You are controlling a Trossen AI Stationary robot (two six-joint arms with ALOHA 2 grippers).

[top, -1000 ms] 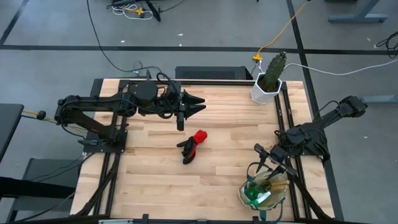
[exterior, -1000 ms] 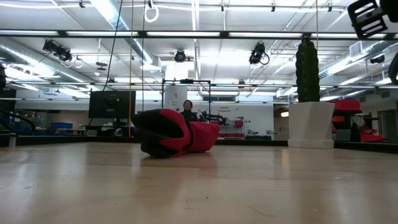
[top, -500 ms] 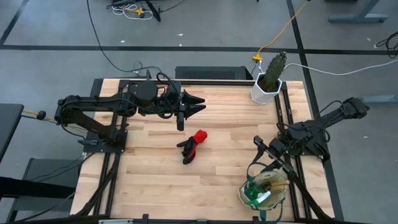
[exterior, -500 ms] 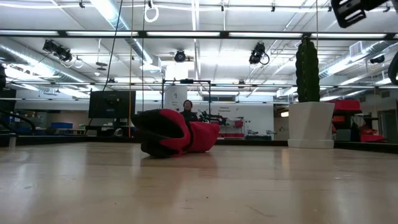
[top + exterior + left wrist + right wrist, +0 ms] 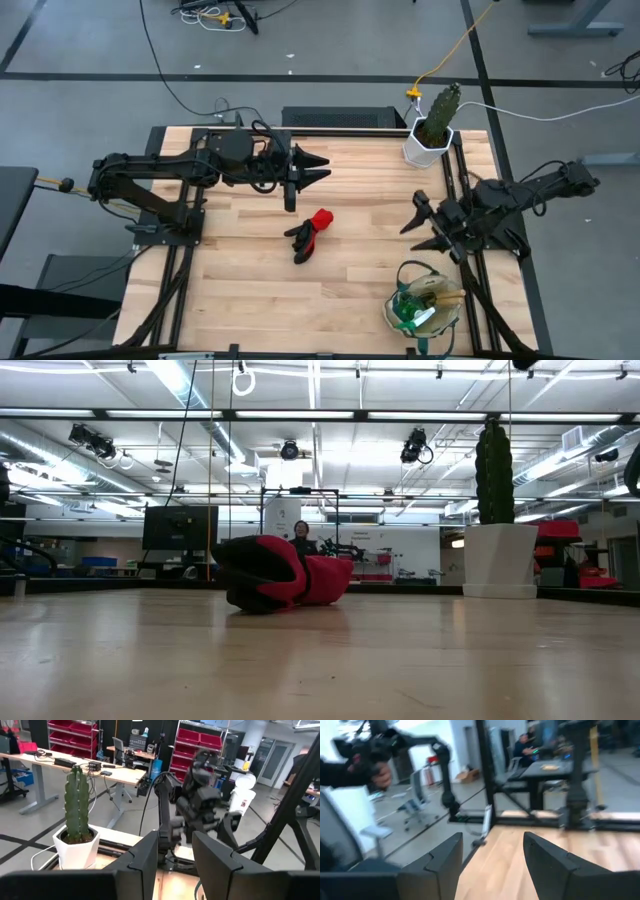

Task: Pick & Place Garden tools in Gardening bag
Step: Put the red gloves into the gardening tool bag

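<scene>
The red-and-black gloves point(image 5: 310, 232) lie in a heap at mid table; in the low view the gloves point(image 5: 285, 572) rest on the wood. The beige gardening bag point(image 5: 425, 306) stands at the near right edge, with a green-and-white item point(image 5: 408, 314) and a wooden handle point(image 5: 440, 294) showing inside. My right gripper point(image 5: 420, 225) hovers open and level, between the bag and the gloves, nothing between its fingers point(image 5: 445, 865). My left gripper point(image 5: 320, 168) hangs open above the far middle of the table, beyond the gloves, its fingers point(image 5: 145, 862) empty.
A green cactus in a white pot point(image 5: 432, 128) stands at the far right corner, also seen in the low view point(image 5: 498, 550). Dark rails point(image 5: 462, 190) run along the table's right side. Bare wood lies to the left and in front of the gloves.
My right gripper has risen from just above the bag and swung toward the far edge, tipping from a slight downward slant to pointing level across the table. It has climbed out of the top of the low view. The gloves and the bag have not moved.
</scene>
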